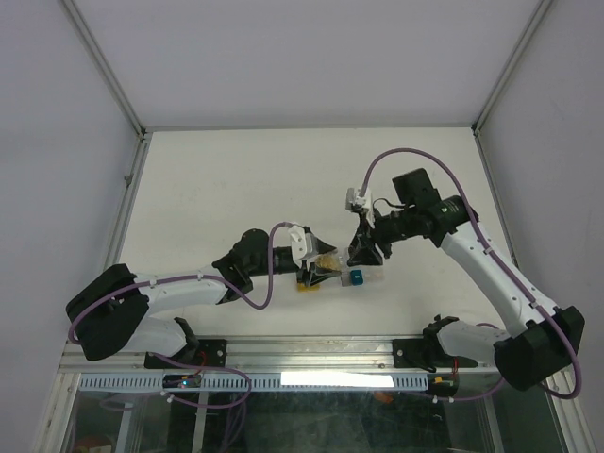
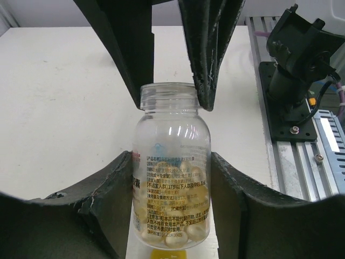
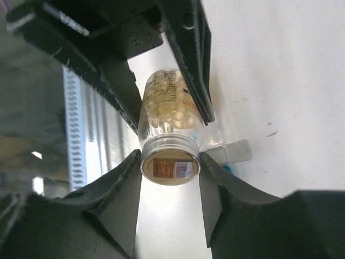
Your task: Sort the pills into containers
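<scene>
Clear plastic bottle (image 2: 172,129) is held between both arms over the table (image 1: 236,170), close by the containers (image 1: 357,276). The left tool (image 2: 171,162) pinches its labelled body. The right tool (image 3: 170,159) appears pressed onto the threaded neck from both sides. The pills (image 2: 178,232) lie loose at the base end.

Assessment: light, rigid and smooth-walled, so it is liable to twist in the grip, and the loose load will shift on tilting. The body is the firmest hold; the threads give some bite.

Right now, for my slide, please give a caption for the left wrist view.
Left gripper holds a clear pill bottle by its body; right gripper clamps its threaded neck.
</scene>
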`<control>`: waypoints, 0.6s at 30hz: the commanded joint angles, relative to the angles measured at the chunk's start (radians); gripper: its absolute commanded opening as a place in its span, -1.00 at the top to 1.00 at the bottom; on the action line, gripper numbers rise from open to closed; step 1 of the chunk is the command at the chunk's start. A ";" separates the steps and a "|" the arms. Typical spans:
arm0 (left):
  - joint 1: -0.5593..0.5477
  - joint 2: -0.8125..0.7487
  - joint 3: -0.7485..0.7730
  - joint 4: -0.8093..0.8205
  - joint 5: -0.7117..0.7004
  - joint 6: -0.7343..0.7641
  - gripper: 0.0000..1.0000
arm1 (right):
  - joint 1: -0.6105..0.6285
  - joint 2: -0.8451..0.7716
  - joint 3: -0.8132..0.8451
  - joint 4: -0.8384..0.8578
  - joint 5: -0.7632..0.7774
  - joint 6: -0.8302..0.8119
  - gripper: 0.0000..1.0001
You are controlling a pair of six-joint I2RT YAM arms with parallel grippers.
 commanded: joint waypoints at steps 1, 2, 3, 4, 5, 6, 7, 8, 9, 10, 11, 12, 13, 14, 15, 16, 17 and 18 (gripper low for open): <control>0.011 -0.016 0.014 -0.004 0.043 -0.017 1.00 | 0.009 -0.054 0.059 -0.093 -0.097 -0.692 1.00; 0.012 -0.014 0.015 -0.005 0.045 -0.015 1.00 | 0.009 -0.066 0.044 -0.112 -0.097 -0.837 1.00; 0.012 -0.010 0.017 -0.005 0.046 -0.015 1.00 | 0.011 -0.074 0.033 -0.131 -0.092 -0.980 1.00; 0.012 -0.008 0.018 -0.008 0.048 -0.014 1.00 | 0.012 -0.076 0.027 -0.141 -0.085 -1.074 1.00; 0.012 -0.006 0.021 -0.011 0.047 -0.013 1.00 | 0.013 -0.067 0.030 -0.141 -0.075 -1.136 1.00; 0.012 -0.003 0.022 -0.015 0.047 -0.011 1.00 | 0.013 -0.060 0.039 -0.145 -0.070 -1.151 1.00; 0.011 -0.001 0.025 -0.017 0.046 -0.010 1.00 | 0.013 -0.045 0.049 -0.151 -0.060 -1.176 1.00; 0.012 0.000 0.026 -0.018 0.046 -0.009 1.00 | 0.013 -0.039 0.053 -0.154 -0.050 -1.192 1.00; 0.012 -0.001 0.027 -0.019 0.045 -0.006 1.00 | 0.013 -0.040 0.051 -0.148 -0.046 -1.196 1.00; 0.013 0.000 0.027 -0.020 0.045 -0.006 1.00 | 0.012 -0.046 0.044 -0.136 -0.043 -1.193 1.00; 0.012 0.000 0.026 -0.020 0.045 -0.005 1.00 | 0.013 -0.054 0.037 -0.126 -0.047 -1.182 1.00; 0.012 0.001 0.026 -0.019 0.044 -0.004 1.00 | 0.013 -0.059 0.028 -0.113 -0.054 -1.166 1.00; 0.013 0.001 0.024 -0.018 0.043 -0.003 1.00 | 0.014 -0.065 0.020 -0.104 -0.060 -1.149 1.00; 0.015 0.000 0.023 -0.017 0.042 -0.003 1.00 | 0.013 -0.070 0.013 -0.097 -0.067 -1.134 1.00; 0.015 0.002 0.022 -0.016 0.042 -0.003 1.00 | 0.013 -0.075 0.008 -0.090 -0.075 -1.116 0.99; 0.015 0.003 0.021 -0.015 0.042 -0.004 1.00 | 0.013 -0.080 0.000 -0.079 -0.081 -1.090 0.93; 0.016 0.004 0.022 -0.013 0.042 -0.004 1.00 | 0.014 -0.087 -0.005 -0.063 -0.087 -1.060 0.84; 0.016 0.005 0.022 -0.012 0.042 -0.004 1.00 | 0.013 -0.093 -0.013 -0.052 -0.098 -1.031 0.69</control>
